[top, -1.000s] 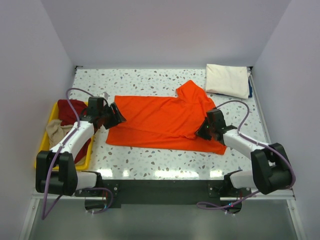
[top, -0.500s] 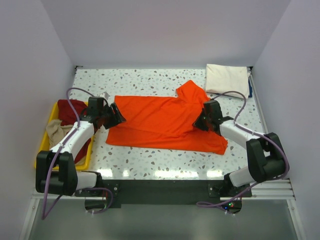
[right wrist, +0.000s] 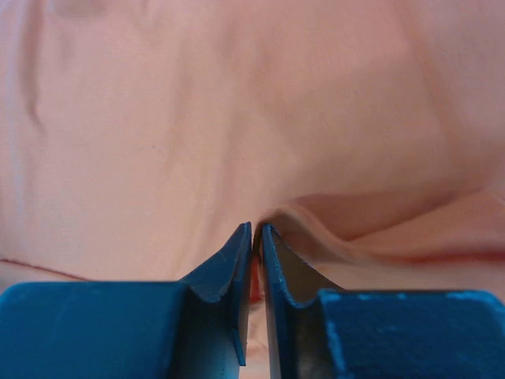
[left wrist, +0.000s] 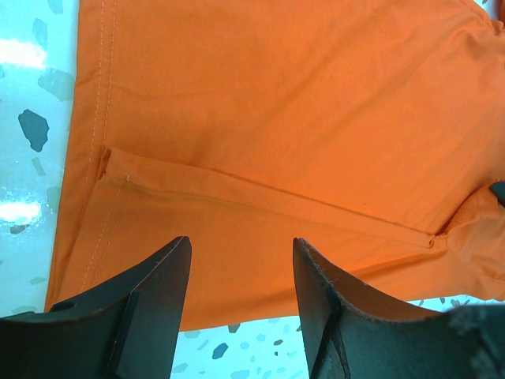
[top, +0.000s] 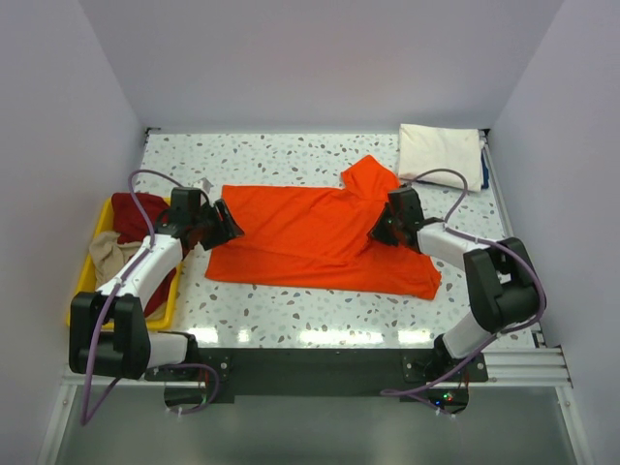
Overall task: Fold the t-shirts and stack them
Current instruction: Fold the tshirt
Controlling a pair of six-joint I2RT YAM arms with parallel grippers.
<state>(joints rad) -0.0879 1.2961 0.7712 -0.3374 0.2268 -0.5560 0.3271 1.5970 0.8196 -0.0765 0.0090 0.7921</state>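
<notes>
The orange t-shirt (top: pixel 310 237) lies spread across the middle of the surface (top: pixel 291 312), mostly flat, with its right sleeve area bunched up towards the far side. It is laid out this way so it can be folded. The right tool (right wrist: pixel 256 229) is closed narrow on a raised ridge of this orange cloth near the sleeve. That looks like a pinch meant to lift and carry that part over the body of the shirt. The left tool (left wrist: pixel 241 253) stands wide, holding nothing, with its fingers above the hemmed left end of the shirt. From there it could grip or steady that end while the other side is pulled.

A cream t-shirt (top: pixel 441 155) sits folded at the far right corner, probably the start of the stack. A dark red t-shirt (top: pixel 131 213) and a beige t-shirt (top: pixel 108 254) lie crumpled in the yellow tray (top: pixel 83 281) at the left, apparently waiting their turn.
</notes>
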